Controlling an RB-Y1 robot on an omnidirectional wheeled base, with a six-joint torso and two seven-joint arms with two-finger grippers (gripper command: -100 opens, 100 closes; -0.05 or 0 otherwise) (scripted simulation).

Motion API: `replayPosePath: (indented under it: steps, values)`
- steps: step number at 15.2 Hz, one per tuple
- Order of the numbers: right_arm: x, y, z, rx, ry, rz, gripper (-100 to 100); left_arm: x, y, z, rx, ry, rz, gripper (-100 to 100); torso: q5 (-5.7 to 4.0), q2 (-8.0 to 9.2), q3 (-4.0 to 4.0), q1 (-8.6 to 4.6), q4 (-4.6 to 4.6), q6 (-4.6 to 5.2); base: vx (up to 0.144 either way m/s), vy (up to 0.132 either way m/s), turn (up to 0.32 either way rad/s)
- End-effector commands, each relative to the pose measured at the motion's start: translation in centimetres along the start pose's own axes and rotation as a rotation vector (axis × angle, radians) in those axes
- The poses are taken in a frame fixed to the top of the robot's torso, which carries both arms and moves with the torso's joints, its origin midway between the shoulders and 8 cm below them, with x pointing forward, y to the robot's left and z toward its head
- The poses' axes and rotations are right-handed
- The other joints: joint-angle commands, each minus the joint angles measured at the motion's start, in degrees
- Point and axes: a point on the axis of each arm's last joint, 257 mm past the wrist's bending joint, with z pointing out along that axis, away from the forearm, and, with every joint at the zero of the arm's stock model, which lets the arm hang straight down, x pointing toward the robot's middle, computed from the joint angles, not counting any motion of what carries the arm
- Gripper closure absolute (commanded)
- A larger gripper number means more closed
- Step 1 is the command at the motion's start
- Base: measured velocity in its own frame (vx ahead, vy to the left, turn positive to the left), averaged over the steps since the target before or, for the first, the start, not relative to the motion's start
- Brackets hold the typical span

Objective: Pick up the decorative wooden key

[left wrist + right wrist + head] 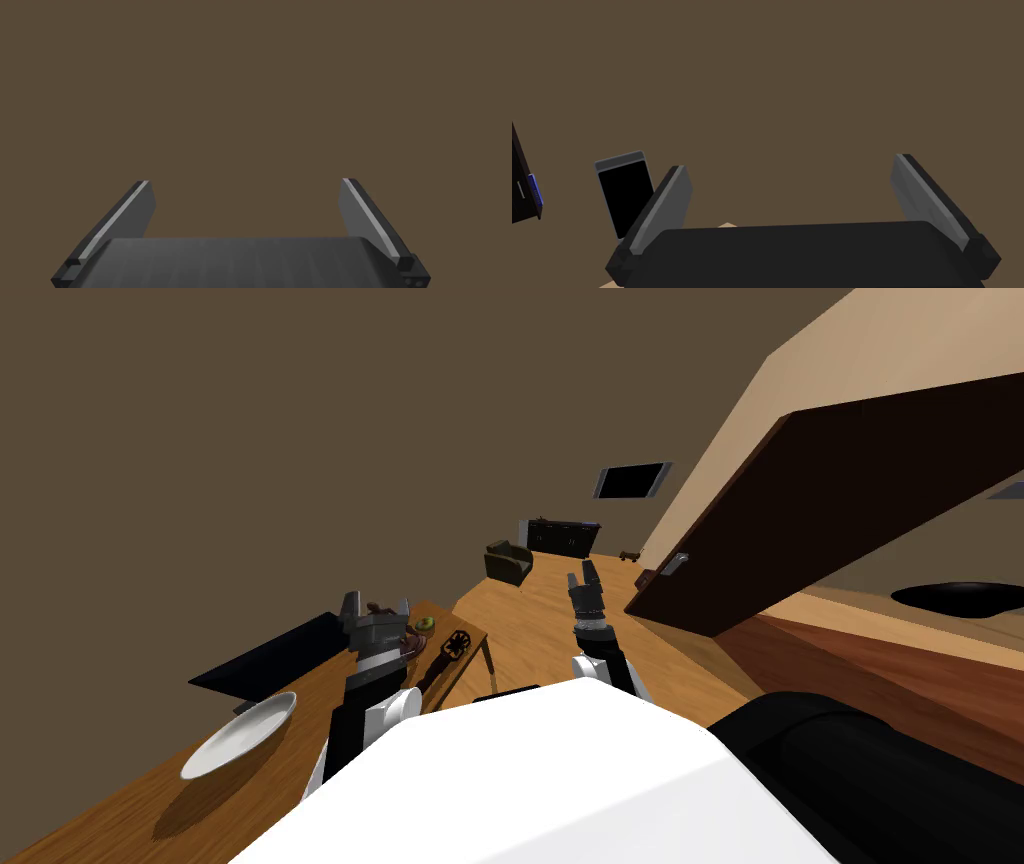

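Note:
A dark brown decorative key (444,654) with a round openwork head lies on the wooden table (120,818) near its far corner. My left gripper (375,608) hovers just left of the key, above the table, fingers open and empty; its wrist view (247,187) faces a plain brown wall. My right gripper (585,576) is held out over the floor to the right of the table, well away from the key. Its fingers (667,210) stand apart with nothing between them.
A white plate (240,734) lies on the table near me, a flat black panel (275,656) beside it along the wall. A small green-yellow object (426,623) sits by the key. An open dark door (850,498) stands right; an armchair (508,561) and dark cabinet (562,536) are far back.

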Motion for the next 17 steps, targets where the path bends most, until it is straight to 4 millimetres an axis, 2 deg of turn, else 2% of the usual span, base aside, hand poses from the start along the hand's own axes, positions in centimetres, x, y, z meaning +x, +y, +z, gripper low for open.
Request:
replayPosePath:
  steps: [1, 6, 9, 10, 13, 14, 15, 16, 17]
  values:
    - [0.0, 0.0, 0.0, 0.0, 0.0, 0.0, 0, 0.1, 0.5, 0.0, -0.021, 0.031, 0.021, -100, 0.0, 0.0, 0.0, 0.0, 0.0, 0.0, -0.012, -0.03, -0.001]
    - [0.0, 0.0, 0.0, 0.0, 0.0, 0.0, 0, -0.1, 2.4, -0.2, -0.089, 0.084, 0.07, -100, -0.06, 0.04, 0.02, -0.27, 0.01, 0.0, -0.011, -0.067, 0.015]
    - [0.0, 0.0, 0.0, 0.0, 0.0, 0.0, 0, -1.6, 5.3, -0.7, -0.187, 0.109, 0.121, -100, -0.06, -0.05, -0.03, -0.28, -0.01, 0.0, 0.019, -0.074, 0.028]
    - [0.0, 0.0, 0.0, 0.0, 0.0, 0.0, 0, -1.6, 5.3, -0.7, -0.187, 0.109, 0.121, -100, -0.06, -0.1, -0.05, -0.3, -0.02, 0.0, 0.033, -0.074, 0.031]
    - [0.0, 0.0, 0.0, 0.0, 0.0, 0.0, 0, -4.2, 8.8, -1.6, -0.307, 0.102, 0.171, -100, -0.06, -0.15, -0.09, -0.29, -0.04, -0.01, 0.04, -0.076, 0.04]
    - [0.0, 0.0, 0.0, 0.0, 0.0, 0.0, 0, -4.2, 8.8, -1.6, -0.308, 0.101, 0.171, -100, -0.07, -0.19, -0.11, -0.31, -0.04, -0.01, 0.053, -0.074, 0.043]
    - [0.0, 0.0, 0.0, 0.0, 0.0, 0.0, 0, -5.3, 10.0, -2.1, -0.353, 0.092, 0.187, -100, -0.06, -0.22, -0.13, -0.3, -0.05, 0.0, 0.047, -0.069, 0.036]
    - [0.0, 0.0, 0.0, 0.0, 0.0, 0.0, 0, -5.3, 10.0, -2.1, -0.353, 0.092, 0.187, -100, -0.06, -0.22, -0.13, -0.3, -0.05, 0.0, 0.048, -0.061, 0.027]
    - [0.0, 0.0, 0.0, 0.0, 0.0, 0.0, 0, -6.5, 11.3, -2.6, -0.398, 0.08, 0.202, -100, -0.06, -0.22, -0.13, -0.27, -0.05, 0.0, 0.049, -0.057, 0.032]
